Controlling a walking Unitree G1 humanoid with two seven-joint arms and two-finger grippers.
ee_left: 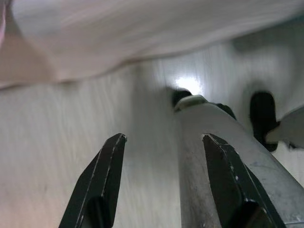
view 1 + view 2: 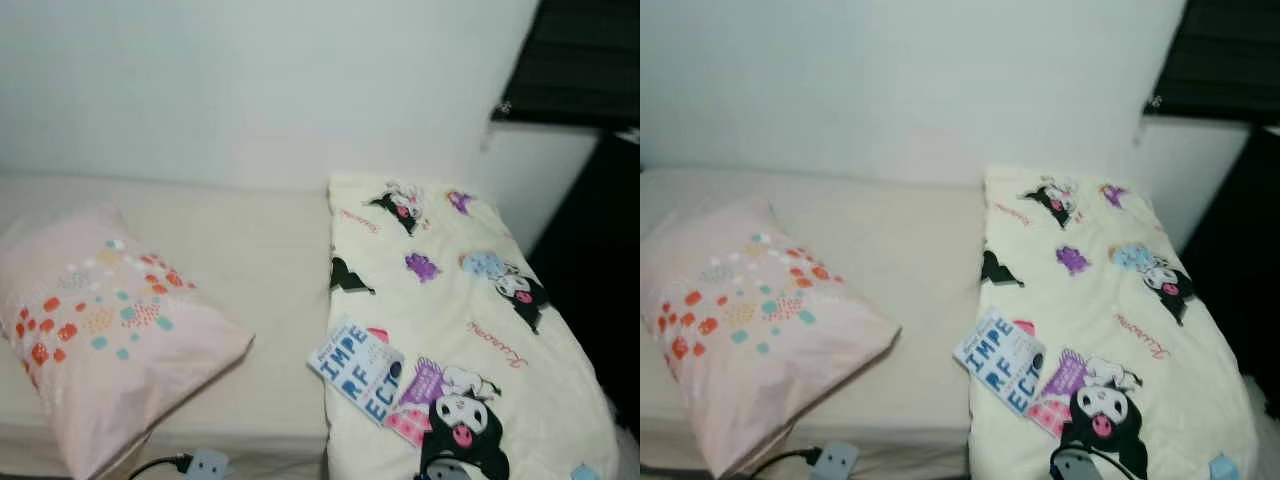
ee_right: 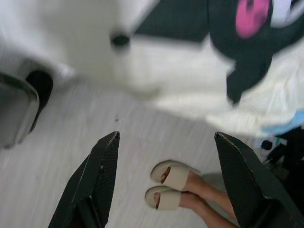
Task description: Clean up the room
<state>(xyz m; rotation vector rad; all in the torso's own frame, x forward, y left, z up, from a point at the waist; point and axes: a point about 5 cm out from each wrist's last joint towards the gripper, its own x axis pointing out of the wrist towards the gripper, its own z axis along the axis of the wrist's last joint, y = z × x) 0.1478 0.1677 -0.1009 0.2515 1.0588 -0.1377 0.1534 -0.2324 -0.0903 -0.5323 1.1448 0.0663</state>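
A pink pillow with coloured dots lies at the left of the cream bed. A folded cream quilt printed with cartoon figures covers the bed's right side and hangs over its front edge. My left gripper hangs open low over the pale wood floor, beside my own silver leg, with nothing between its fingers. My right gripper is also open and empty, pointing down at the floor below the quilt's overhanging edge.
A person's feet in beige slippers stand on the floor near my right gripper. My left wrist with a black cable is at the bed's front edge. A white wall backs the bed; a dark gap is at the right.
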